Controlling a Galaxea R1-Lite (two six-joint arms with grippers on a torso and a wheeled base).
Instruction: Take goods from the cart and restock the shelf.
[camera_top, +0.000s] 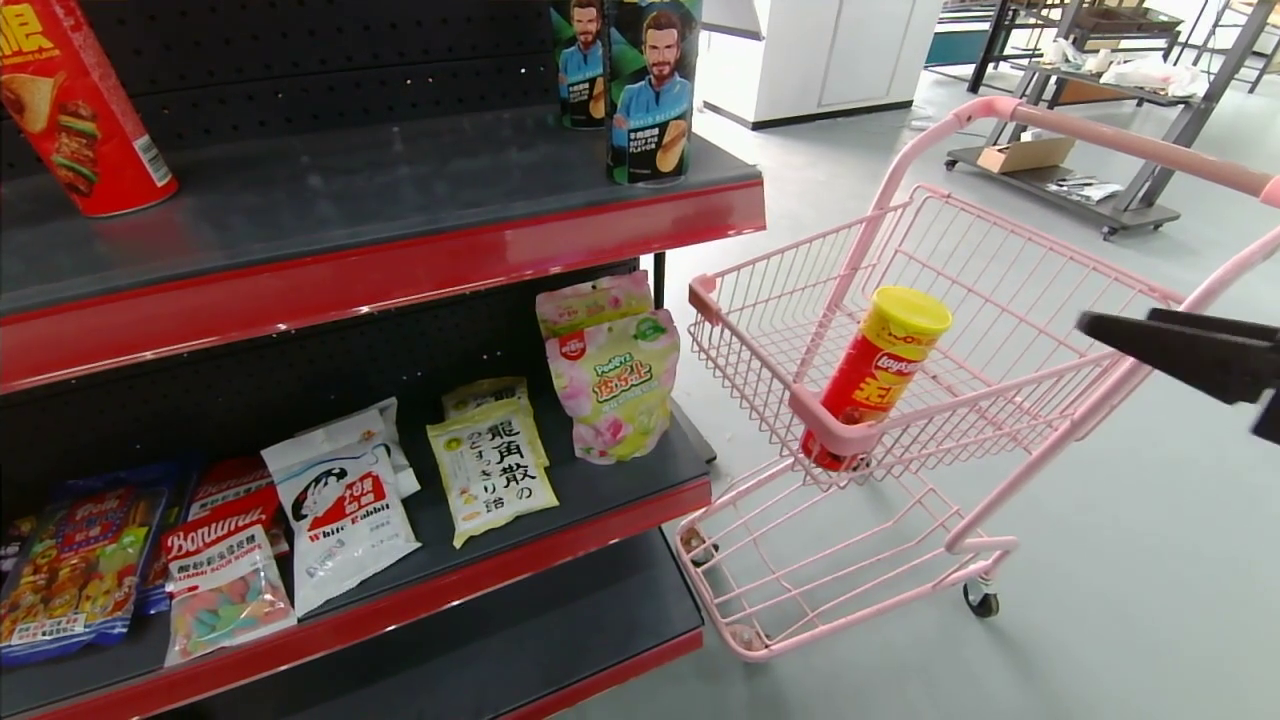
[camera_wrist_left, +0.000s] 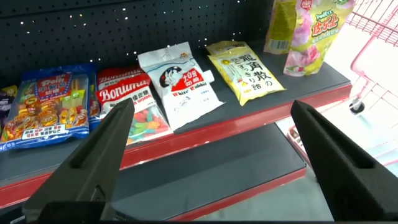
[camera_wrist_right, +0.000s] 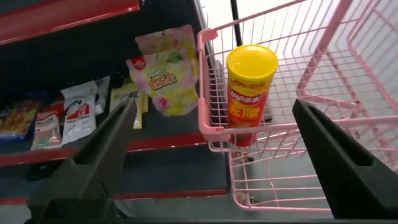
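Chip can (camera_top: 880, 375) in cart (camera_top: 703, 290), spread right gripper (camera_wrist_right: 214, 107) well apart

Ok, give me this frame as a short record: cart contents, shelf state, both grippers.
cart: pink cart beside the shelf unit's end
in cart: one yellow-lidded can, standing in the basket corner nearest the shelf
top shelf: red can at left, two green cans at right
lower shelf: snack bags in a row
left gripper: open, empty, before the lower shelf
right gripper: open, empty, facing the cart
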